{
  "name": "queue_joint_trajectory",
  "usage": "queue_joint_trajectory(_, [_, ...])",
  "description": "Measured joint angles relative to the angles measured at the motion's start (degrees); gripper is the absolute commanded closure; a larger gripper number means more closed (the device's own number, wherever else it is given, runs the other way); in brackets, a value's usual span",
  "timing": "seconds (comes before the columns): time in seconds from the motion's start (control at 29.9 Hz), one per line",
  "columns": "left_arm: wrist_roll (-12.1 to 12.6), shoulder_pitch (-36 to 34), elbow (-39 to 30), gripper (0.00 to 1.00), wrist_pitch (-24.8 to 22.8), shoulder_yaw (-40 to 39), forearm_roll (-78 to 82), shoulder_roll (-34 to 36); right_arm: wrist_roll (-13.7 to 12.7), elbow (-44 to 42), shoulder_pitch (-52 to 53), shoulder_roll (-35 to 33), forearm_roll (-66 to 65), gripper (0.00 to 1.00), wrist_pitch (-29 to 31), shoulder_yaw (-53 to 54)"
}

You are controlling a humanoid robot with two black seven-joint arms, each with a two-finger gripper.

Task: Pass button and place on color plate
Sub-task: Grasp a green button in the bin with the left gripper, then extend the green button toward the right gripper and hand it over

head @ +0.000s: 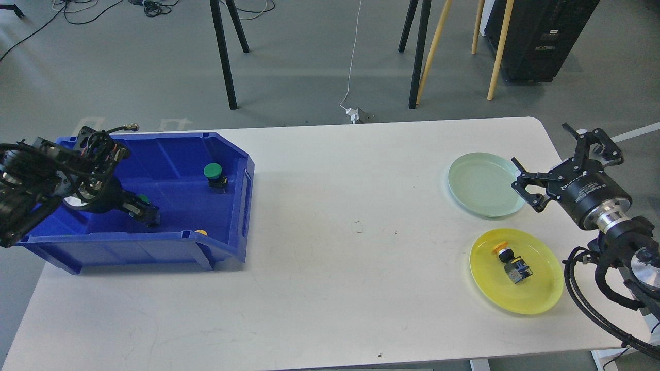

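Because the left gripper (pixel 147 212) reaches low in the blue bin (pixel 227 149), jaws too dark to tell, beside a green button (pixel 143 198), it may knock it aside, while the right gripper (pixel 562 167) waits wide open near the green plate (pixel 477 201).

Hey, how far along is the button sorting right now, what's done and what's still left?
Done: one yellow button lies on the yellow plate. In hand: the left pincer is down in the blue bin at a green button; whether it grips is unclear. Left: another green button sits in the bin, the green plate is empty, and the open right pincer waits beside it.
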Motion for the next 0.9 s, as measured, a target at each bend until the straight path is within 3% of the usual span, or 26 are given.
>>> queue_joint_trajectory(0.27, [0.0, -1.16, -2.64, 0.98, 1.49, -0.9, -0.99, 0.73, 0.03, -0.01, -0.65, 0.01, -0.27, 0.0, 0.0, -0.03])
queue_joint_trajectory(0.5, [0.02, -7.49, -17.56, 0.98, -0.8, -2.59, -16.36, 9.11, 0.03, -0.01, -0.64, -1.5, -7.09, 0.0, -0.14, -0.06])
queue_joint_trajectory(0.63, [0.0, -8.94, -24.37, 0.97, -0.98, -7.58, -30.63, 10.29, 0.27, 0.42, 0.21, -3.74, -15.48, 0.0, 0.06, -1.73])
queue_joint_trajectory(0.7, [0.01, -8.75, -25.27, 0.97, -0.99, -10.88, -36.13, 8.1, 0.57, 0.47, 1.33, -4.62, -18.65, 0.0, 0.19, -3.78])
queue_joint_trajectory(0.9, [-0.01, -7.16, -22.31, 0.96, -1.01, -16.21, -49.37, -7.3, 0.85, -0.06, 11.43, -5.62, -22.22, 0.0, 2.3, -14.59])
